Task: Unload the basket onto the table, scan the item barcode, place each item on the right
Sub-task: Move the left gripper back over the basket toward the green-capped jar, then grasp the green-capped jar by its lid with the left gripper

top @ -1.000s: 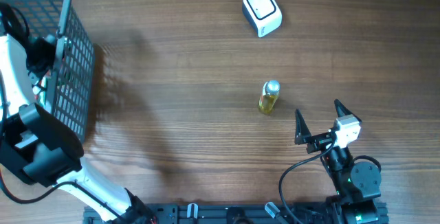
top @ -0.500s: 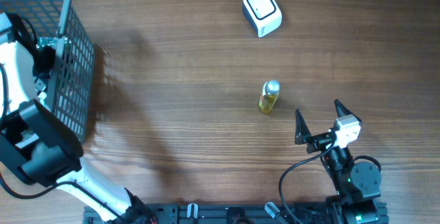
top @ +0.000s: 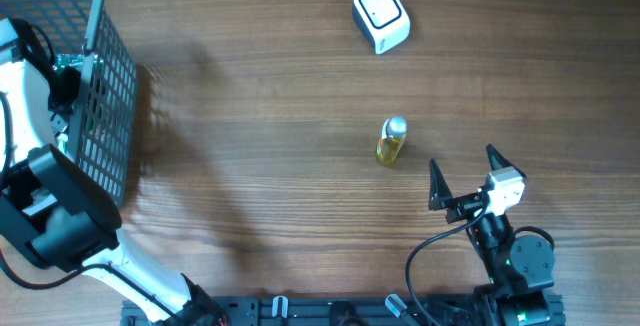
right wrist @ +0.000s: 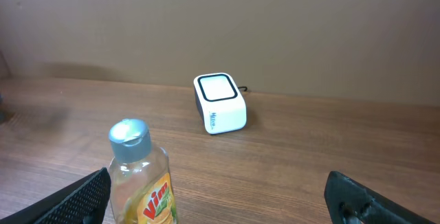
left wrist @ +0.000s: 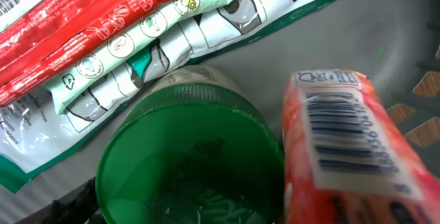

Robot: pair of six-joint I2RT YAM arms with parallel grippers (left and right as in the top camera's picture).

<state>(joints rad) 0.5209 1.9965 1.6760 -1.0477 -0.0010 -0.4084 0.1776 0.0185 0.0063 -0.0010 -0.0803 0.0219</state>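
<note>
We find the overhead view evenly and fairly brightly lit from above, the bench (top: 260, 166) showing clear wood grain without glare. A broad, soft shadow spreads from the basket (top: 110, 96), far to the left of the right claw (top: 462, 158). The bottle (top: 391, 141) just ahead of that claw casts hardly any shadow. In the right wrist view the light looks dimmer and warmer. There the scanner (right wrist: 220, 104) beyond the claw is sharp, while the near bottle is slightly soft, its cap glinting. The left wrist view is very close. We see the green lid (left wrist: 185, 155) blurred, the glossy wrappers (left wrist: 137, 38) catching sheen, and the barcode pack (left wrist: 344, 148) softening toward the frame's lower edge.
</note>
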